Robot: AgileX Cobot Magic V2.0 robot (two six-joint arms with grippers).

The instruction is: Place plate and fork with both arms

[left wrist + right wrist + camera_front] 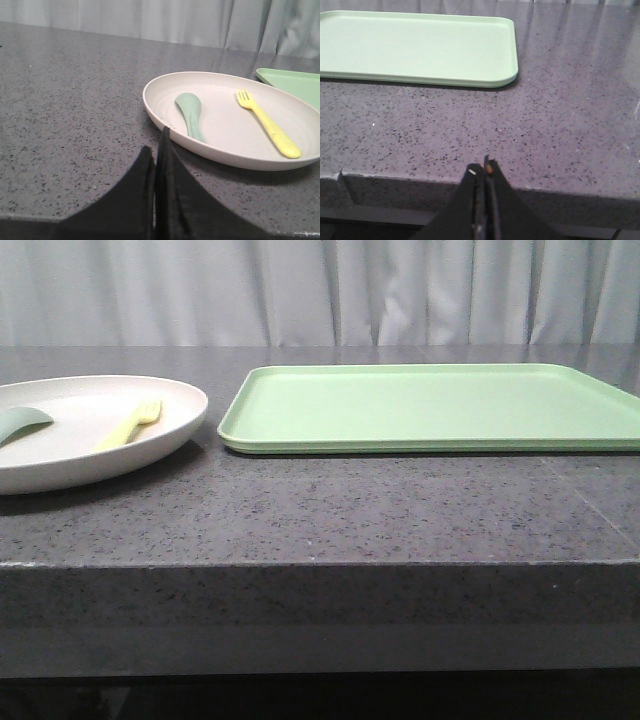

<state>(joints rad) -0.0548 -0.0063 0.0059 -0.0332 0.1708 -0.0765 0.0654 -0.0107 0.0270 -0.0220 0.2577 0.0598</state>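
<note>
The cream plate (175, 425) (160, 112) lies on the dark table at the left. On it rest the pale yellow fork (128, 425) (267, 125) and a grey-green spoon (190, 112). A flat light-green tray (430, 405) (415, 47) lies to the plate's right. My left gripper (156, 142) is shut and empty, its tips just short of the plate's near rim. My right gripper (483, 167) is shut and empty, low at the table's front edge, well short of the tray's corner. Neither gripper shows in the front view.
The speckled stone table (350, 510) has a thick front edge (420, 187). A pale curtain (320, 290) hangs behind the table. The spoon's end (22, 422) shows at the picture's left side in the front view.
</note>
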